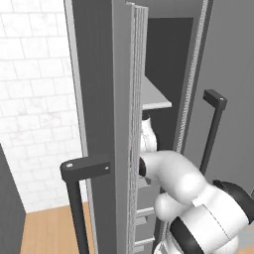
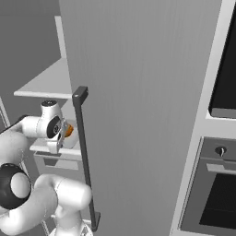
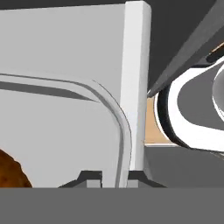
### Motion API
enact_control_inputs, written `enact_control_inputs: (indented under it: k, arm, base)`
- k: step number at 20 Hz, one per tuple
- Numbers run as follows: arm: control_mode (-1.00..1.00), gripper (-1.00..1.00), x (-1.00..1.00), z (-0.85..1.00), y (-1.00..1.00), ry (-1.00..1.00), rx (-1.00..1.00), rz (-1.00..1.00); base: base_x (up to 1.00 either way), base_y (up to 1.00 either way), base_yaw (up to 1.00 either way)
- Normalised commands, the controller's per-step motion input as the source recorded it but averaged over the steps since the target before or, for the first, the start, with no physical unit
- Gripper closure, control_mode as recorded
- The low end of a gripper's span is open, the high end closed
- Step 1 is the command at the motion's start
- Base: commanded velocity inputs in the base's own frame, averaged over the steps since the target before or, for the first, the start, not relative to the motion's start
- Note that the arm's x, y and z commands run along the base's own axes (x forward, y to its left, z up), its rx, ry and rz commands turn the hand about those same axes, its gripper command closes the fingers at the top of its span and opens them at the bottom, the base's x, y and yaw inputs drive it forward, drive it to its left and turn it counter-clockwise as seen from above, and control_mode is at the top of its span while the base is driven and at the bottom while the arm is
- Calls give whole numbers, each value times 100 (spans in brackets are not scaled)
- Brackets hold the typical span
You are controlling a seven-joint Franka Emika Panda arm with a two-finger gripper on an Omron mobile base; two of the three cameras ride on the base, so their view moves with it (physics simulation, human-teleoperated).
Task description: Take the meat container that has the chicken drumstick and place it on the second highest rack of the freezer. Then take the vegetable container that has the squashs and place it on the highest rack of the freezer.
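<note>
My gripper (image 3: 114, 178) is shut on the pale curved rim of the meat container (image 3: 65, 131), which shows close up in the hand view. The reddish-brown chicken drumstick (image 3: 9, 171) lies in it at the lower left. In the right base view the hand (image 2: 51, 125) reaches into the freezer (image 2: 138, 92). There the container (image 2: 70, 140) sits at the level of a pale rack (image 2: 50, 148), with an orange bit of drumstick (image 2: 69, 131) beside the hand. A higher rack (image 2: 46, 85) lies above it. The vegetable container with the squashs is out of view.
The freezer's open door (image 1: 99, 99) with its black bar handle (image 1: 74, 198) stands close on the arm's left. A closed door with another bar handle (image 2: 85, 156) is on the right. An oven column (image 2: 216, 184) stands further right. A white tiled wall (image 1: 30, 99) is at the left.
</note>
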Motion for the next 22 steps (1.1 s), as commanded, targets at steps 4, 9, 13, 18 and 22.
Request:
enact_control_inputs:
  k: [4, 9, 13, 18, 22]
  arm:
    - [-100, 100, 72, -30, 15, 0, -9, -5]
    - [-100, 100, 24, -36, 0, 0, -5, -1]
    - [-100, -100, 2, -47, 0, 0, -3, 0]
    - [-100, -100, -51, 6, -2, -11, 0, 0]
    - [-100, -100, -57, 30, -9, -13, 0, 0]
  base:
    - [0, 0, 0]
    - [0, 0, 0]
    - [0, 0, 0]
    - [0, 0, 0]
    - [0, 0, 0]
